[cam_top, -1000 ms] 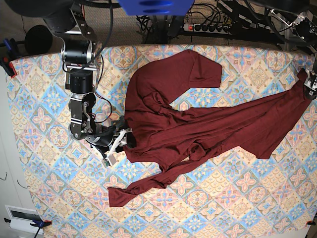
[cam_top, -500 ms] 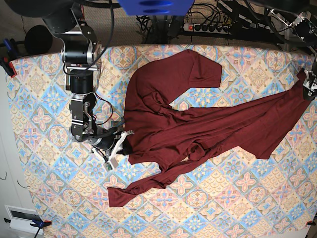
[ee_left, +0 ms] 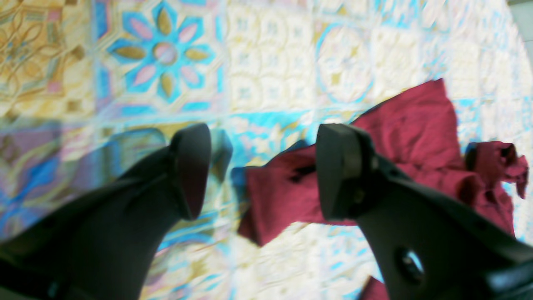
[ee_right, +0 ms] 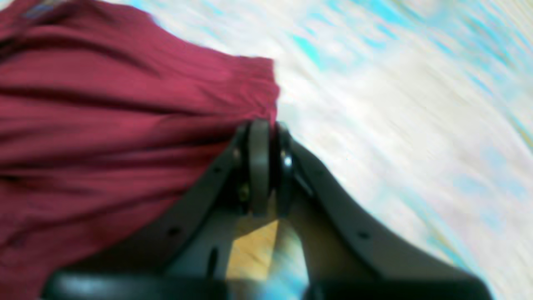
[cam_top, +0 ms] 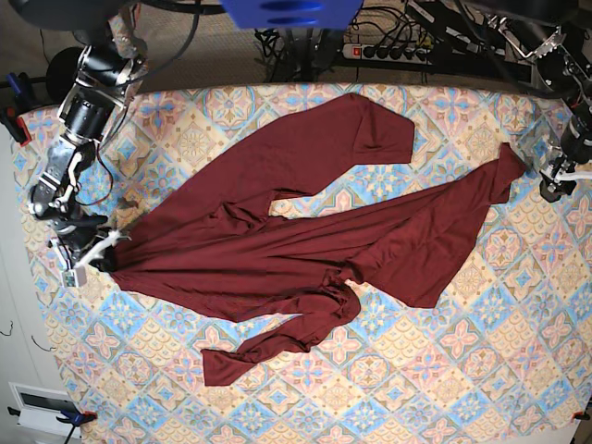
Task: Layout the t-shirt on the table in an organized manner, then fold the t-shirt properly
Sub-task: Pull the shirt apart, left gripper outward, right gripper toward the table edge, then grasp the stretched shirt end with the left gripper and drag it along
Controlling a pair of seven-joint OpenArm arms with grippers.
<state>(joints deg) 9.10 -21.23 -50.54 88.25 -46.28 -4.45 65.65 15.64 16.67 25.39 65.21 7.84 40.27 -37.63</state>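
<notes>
Right pincer (ee_right: 266, 137): clamped on t-shirt (cam_top: 305, 240) edge, at 9 o'clock of the surface (cam_top: 444, 388).
Left pincer (ee_left: 262, 171): wide, holding nothing (shirt tip just beside one finger), 3 o'clock.

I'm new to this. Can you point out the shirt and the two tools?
t-shirt (cam_top: 277, 250), base view, middle of its body.
right tool (ee_right: 264, 166), right wrist view, closed tips pinching fabric.
left tool (ee_left: 262, 171), left wrist view, open gap.

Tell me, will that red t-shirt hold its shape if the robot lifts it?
Probably not. The t-shirt lies in soft wrinkles and twisted strands, so it looks floppy. Where the right gripper pinches its edge, the cloth bunches, so it would likely sag and trail across the table.
</notes>
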